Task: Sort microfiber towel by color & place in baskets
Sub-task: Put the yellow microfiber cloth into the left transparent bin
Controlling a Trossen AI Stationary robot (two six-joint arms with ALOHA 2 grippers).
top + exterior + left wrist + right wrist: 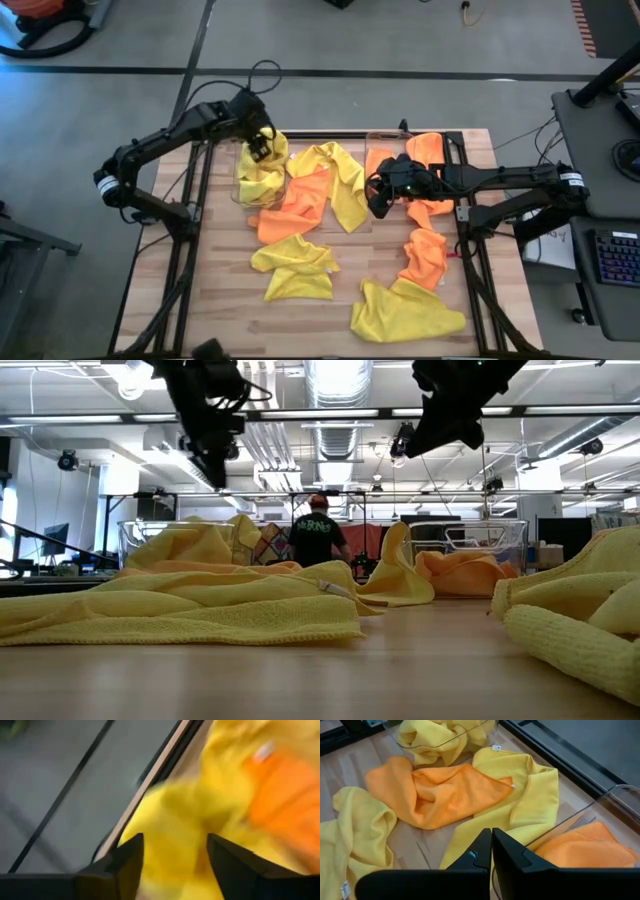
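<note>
Nearest the table's (230,320) front edge lie three loose cloths: a yellow towel (405,312) toward the front right corner, another yellow one (292,268) left of the middle, and an orange towel (424,256) running front to back by the right edge. Further in, at the centre, an orange towel (298,203) spreads beside a long yellow towel (341,180) whose length runs from the back edge toward the middle. The right gripper (380,200) hangs above the table just right of that long yellow strip, fingers pressed together and holding nothing; its wrist view shows the strip (530,795) directly ahead of the closed tips, with the central orange cloth (437,792) beyond it. So the right arm is plainly the nearer one to the strip, and it would have to part its fingers before taking it. At the back edge stand the two clear bins: the right basket (378,140) holds orange cloth (428,150), and the left basket (240,175) holds a heap of yellow towels (262,172). The left gripper (260,143) hovers over that heap with its fingers (127,860) half open and closing, the yellow pile (175,820) lying loose just beyond the tips; it looks to have let a cloth go there.
</note>
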